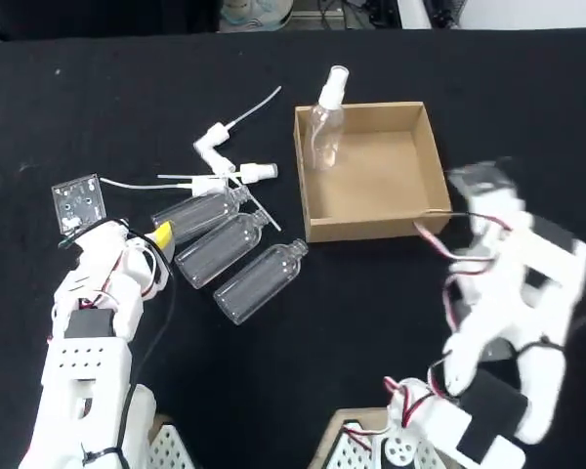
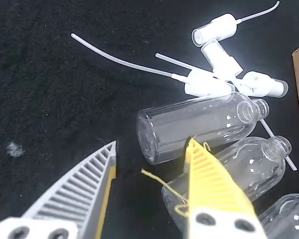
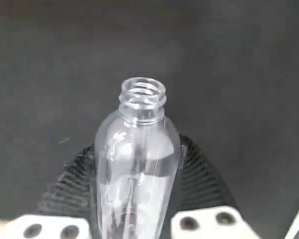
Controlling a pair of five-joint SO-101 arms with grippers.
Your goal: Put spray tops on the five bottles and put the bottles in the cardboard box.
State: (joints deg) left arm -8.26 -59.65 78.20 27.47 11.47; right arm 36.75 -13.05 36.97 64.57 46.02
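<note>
Partly open and empty on the left gripper (image 2: 152, 144), fingers (image 2: 209, 184) just beside three bare bottles (image 1: 220, 249) lying on the table (image 1: 127, 78), necks toward the cardboard box (image 1: 371, 230). Looks light, stiff, slippery; best gripped mid-body, across the long axis. Clamped in the right gripper (image 3: 138, 149): another bottle (image 3: 139, 109), neck pointing away from the wrist.

Three clear plastic bottles (image 1: 222, 247) lie uncapped, side by side, left of an open brown cardboard box (image 1: 371, 231). White spray tops (image 1: 242, 174) with thin tubes lie by their necks. A capped bottle (image 1: 324, 127) leans in the box's far corner. The uncapped fifth bottle (image 3: 134, 164) is clamped in the right gripper (image 3: 139, 147).
</note>
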